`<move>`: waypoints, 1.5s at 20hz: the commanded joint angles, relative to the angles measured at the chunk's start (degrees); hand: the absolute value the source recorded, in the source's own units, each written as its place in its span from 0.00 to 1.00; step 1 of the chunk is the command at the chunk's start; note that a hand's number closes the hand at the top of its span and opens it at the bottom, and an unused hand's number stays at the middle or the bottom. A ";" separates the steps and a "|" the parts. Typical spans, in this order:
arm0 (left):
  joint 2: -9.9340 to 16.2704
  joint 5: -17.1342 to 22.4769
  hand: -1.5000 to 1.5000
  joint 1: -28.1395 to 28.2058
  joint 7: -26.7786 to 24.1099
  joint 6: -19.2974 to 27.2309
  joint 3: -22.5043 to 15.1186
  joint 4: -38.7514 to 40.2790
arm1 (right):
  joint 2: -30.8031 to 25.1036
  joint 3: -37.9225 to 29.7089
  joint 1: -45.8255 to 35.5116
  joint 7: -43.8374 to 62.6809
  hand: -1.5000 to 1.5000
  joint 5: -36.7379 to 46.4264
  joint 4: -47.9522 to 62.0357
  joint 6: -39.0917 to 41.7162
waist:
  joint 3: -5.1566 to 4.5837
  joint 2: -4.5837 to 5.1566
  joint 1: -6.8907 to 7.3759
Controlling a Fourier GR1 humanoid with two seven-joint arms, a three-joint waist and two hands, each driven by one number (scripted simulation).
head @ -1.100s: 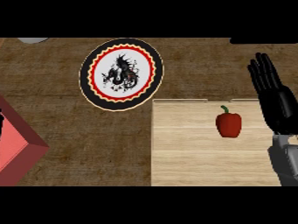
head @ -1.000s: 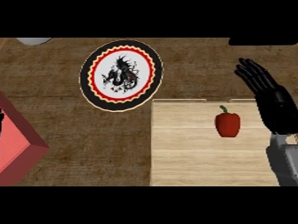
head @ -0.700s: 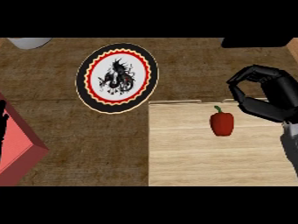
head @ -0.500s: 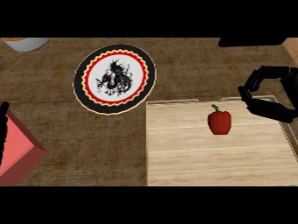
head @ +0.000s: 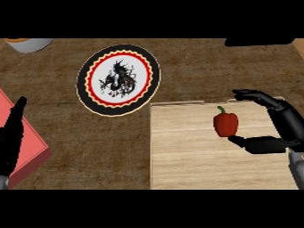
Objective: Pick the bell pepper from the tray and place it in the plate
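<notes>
Bell pepper upright on the wooden tray, toward its far side, not lifted. Right robot hand sits just beside it, fingers and thumb spread into a C on the pepper's right side, thumb tip about touching its lower edge, nothing clamped. Grasp looks about to close, so pick isn't done. Plate with the dark figure lies on the worktop up-left of the tray, nothing on it. Left robot hand open at the left edge, moving inward, over the red block. Left to do: close, lift, carry to plate, release
</notes>
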 commanded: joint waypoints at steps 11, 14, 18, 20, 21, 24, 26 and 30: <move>-7.89 -2.09 0.50 -2.33 7.00 1.59 -6.92 0.70 | -15.59 7.79 -6.92 13.61 0.00 20.10 -4.11 6.55 | -2.05 0.63 1.22; -9.04 -2.93 0.50 -4.10 7.87 1.98 -7.26 1.53 | -18.05 10.24 -9.13 18.65 0.00 20.67 -4.51 12.96 | -2.09 0.76 1.16; -9.30 -2.39 0.50 -4.46 9.21 1.18 -6.37 1.06 | -19.09 10.95 -10.98 23.45 0.00 18.31 -3.95 20.30 | -2.01 0.70 1.56; -10.44 -3.01 0.50 -3.97 7.77 0.72 -7.35 2.14 | -16.34 13.08 -14.54 29.13 0.00 17.79 -4.02 23.28 | -2.06 0.80 2.22; -9.48 -3.12 0.50 -5.65 8.76 0.70 -5.78 1.74 | -15.49 14.23 -13.06 29.68 0.00 19.04 -4.48 22.95 | -1.98 0.68 1.86; -11.37 -3.99 0.50 -3.19 5.33 0.77 -6.08 3.92 | -15.58 12.97 -12.58 28.75 0.00 19.75 -3.45 22.75 | -1.94 0.69 1.66; -10.88 -3.28 0.50 -4.52 7.66 -0.50 -5.84 3.56 | -13.38 13.73 -14.73 30.98 0.00 19.78 -1.32 23.83 | -1.93 0.81 2.04; -11.01 -3.44 0.50 -2.25 6.09 -1.52 -5.62 3.16 | -10.92 15.43 -15.13 30.22 0.00 22.76 1.59 22.64 | -1.91 0.80 2.53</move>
